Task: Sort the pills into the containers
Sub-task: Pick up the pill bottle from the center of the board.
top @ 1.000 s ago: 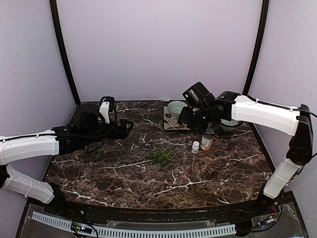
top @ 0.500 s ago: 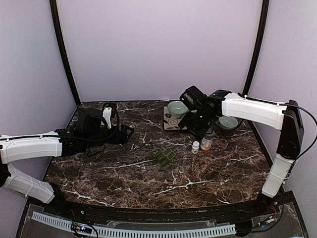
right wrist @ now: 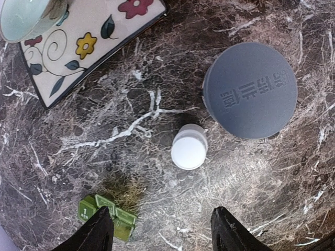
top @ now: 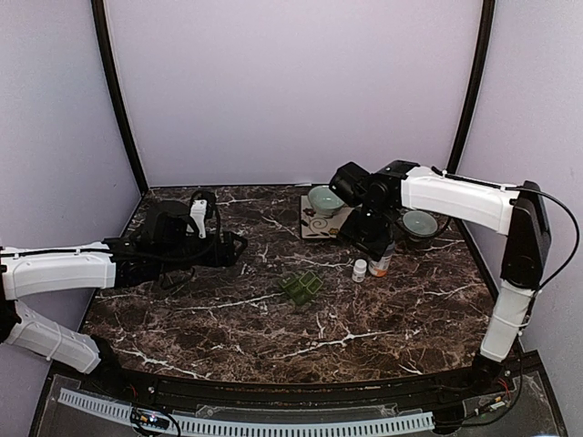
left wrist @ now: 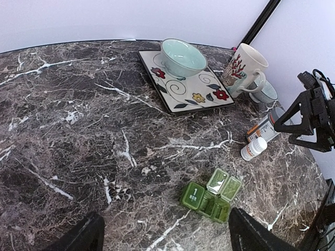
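Note:
The containers, a small dark-green pill organiser (top: 301, 288) (left wrist: 212, 193) (right wrist: 107, 214), lie mid-table with some lids flipped open and one lid marked "1 MON". A small white-capped bottle (top: 360, 269) (right wrist: 189, 150) and a taller orange bottle with a grey cap (top: 380, 262) (right wrist: 250, 90) stand to its right. No loose pills show. My right gripper (top: 369, 238) (right wrist: 165, 232) hangs open just above the two bottles, holding nothing. My left gripper (top: 234, 246) (left wrist: 165, 238) is open and empty over the left of the table, pointing at the organiser.
A flowered square plate (top: 319, 225) (left wrist: 186, 89) at the back carries a pale green bowl (top: 325, 198) (left wrist: 183, 56). A white mug (left wrist: 243, 68) and a second bowl (top: 420, 221) stand behind the bottles. The right gripper (left wrist: 314, 120) shows in the left wrist view.
My right arm has swung in and lowered, bringing its gripper down over the bottles. The left gripper's jaws have narrowed a little; that arm has hardly shifted.

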Motion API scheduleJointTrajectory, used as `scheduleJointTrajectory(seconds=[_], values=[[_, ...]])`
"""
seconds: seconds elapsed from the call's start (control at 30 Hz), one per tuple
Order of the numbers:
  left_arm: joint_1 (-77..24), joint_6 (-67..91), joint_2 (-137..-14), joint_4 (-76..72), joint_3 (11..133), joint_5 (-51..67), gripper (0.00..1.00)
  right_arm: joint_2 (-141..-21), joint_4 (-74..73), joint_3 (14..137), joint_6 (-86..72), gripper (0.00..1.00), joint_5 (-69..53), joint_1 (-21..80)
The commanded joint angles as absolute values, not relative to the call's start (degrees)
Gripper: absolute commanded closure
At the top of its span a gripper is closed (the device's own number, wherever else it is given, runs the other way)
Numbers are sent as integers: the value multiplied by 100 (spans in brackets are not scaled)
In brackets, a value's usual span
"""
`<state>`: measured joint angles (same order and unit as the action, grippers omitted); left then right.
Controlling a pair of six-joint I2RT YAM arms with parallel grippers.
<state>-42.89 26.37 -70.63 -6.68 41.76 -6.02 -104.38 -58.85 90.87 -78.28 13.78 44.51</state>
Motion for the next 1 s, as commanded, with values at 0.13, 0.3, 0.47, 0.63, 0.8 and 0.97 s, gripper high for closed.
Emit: scheduleJointTrajectory(seconds=[0.13, 0.3, 0.47, 0.63, 0.8, 0.97], values=[[-4254, 2666, -7005, -742, 4016, -554, 16, -10640, -6092, 8965, -7691, 36, 1432, 4261], [-4254, 2672, -7013, -760, 3991, -501, 16, -10778, -6008, 8920, -7564, 36, 1368, 4166], [-4254, 2672, -7029, -765, 3990, -487, 17, -10838, -5811, 8768, -7480, 37, 1269, 4051], [-4258, 2672, -7087, -781, 3997, -483, 17, -10944, -5690, 8776, -7366, 37, 1223, 3983], [-4254, 2663, -7119, -756, 4006, -504, 17, -11074, -5601, 8813, -7293, 38, 1164, 3956], [-4254, 2654, -7162, -738, 4017, -516, 17, -11192, -5587, 8852, -7214, 38, 1126, 3955]])
